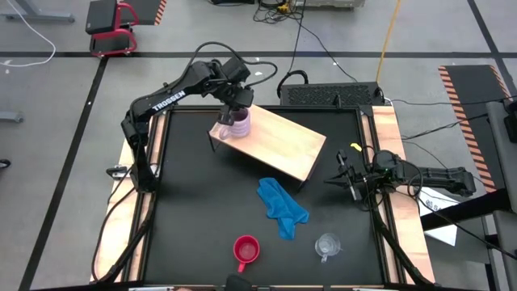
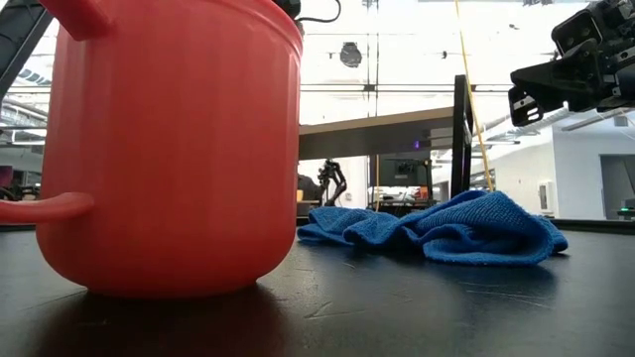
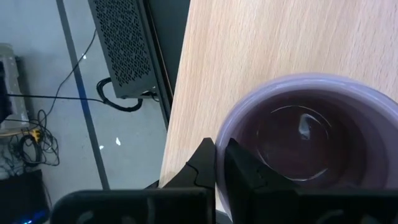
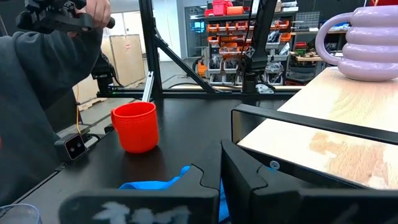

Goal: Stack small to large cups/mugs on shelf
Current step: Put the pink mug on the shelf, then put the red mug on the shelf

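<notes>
The pale lilac-pink mug stands upright by its base on the left end of the wooden shelf. My left gripper is right above it, shut on its rim. The red mug and the clear cup stand on the black table near its near edge. My right gripper waits shut by the table's right edge, level with the shelf's right end and touching nothing. My left gripper holds the lilac mug by its rim, on the side toward the table's far left. One finger is outside the wall and one inside the hollow. The fingers come from above, pointing down. The mug is upright with its base on the shelf.
A crumpled blue cloth lies on the table between the shelf and the two near cups. A person in a dark sleeve stands beyond the table's near edge. The shelf's middle and right end are bare wood.
</notes>
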